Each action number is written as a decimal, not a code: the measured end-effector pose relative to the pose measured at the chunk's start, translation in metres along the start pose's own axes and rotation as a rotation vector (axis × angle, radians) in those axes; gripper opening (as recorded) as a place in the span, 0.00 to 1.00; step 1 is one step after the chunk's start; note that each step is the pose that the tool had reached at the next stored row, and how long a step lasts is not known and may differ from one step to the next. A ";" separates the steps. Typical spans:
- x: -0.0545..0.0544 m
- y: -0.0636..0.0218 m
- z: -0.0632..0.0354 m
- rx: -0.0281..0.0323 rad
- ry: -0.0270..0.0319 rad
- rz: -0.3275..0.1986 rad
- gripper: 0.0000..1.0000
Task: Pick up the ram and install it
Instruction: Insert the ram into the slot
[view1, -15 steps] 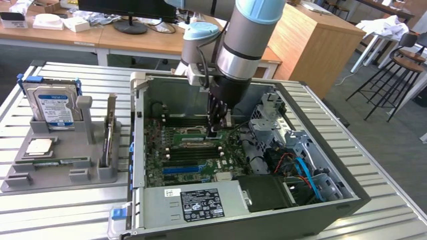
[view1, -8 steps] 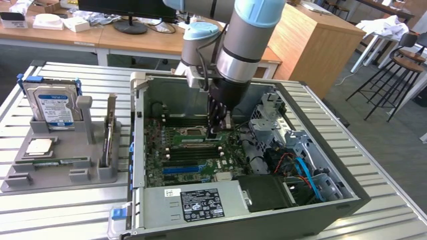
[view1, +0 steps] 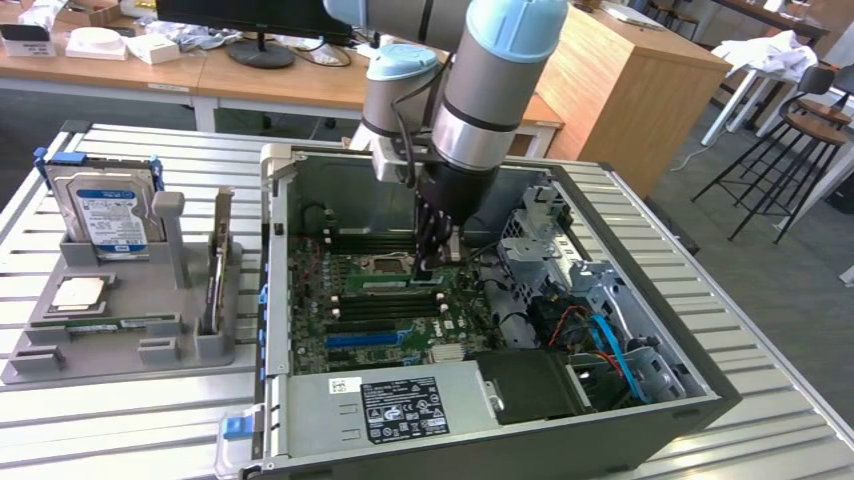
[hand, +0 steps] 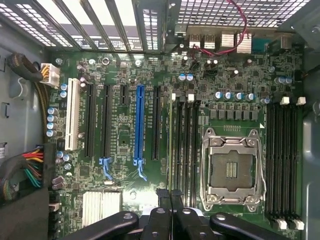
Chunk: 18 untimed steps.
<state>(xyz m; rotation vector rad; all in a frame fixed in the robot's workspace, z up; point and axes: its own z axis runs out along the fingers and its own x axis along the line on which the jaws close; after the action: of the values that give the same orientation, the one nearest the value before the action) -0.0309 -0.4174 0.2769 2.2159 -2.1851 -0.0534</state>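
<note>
My gripper reaches down into the open computer case, low over the motherboard. In the wrist view its fingers are shut on the ram, a slim green stick seen edge-on. The stick runs along the black memory slots beside the CPU socket. From the exterior view the ram shows as a green strip lying level just under the fingertips. Whether it sits in a slot or hovers over it I cannot tell.
A grey parts holder stands at the exterior view's left with a hard drive, an upright expansion card and another green stick. Power supply, drive cage and cables crowd the case. More memory slots flank the socket's other side.
</note>
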 end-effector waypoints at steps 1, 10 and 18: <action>0.000 0.0000 0.0008 0.0005 -0.0001 0.000 0.11; 0.000 -0.0001 0.0023 0.0014 0.0000 0.000 0.11; 0.000 -0.0004 0.0083 0.0022 -0.0016 0.000 0.11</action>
<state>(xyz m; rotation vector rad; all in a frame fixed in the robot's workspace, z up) -0.0309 -0.4173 0.2685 2.2179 -2.1868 -0.0528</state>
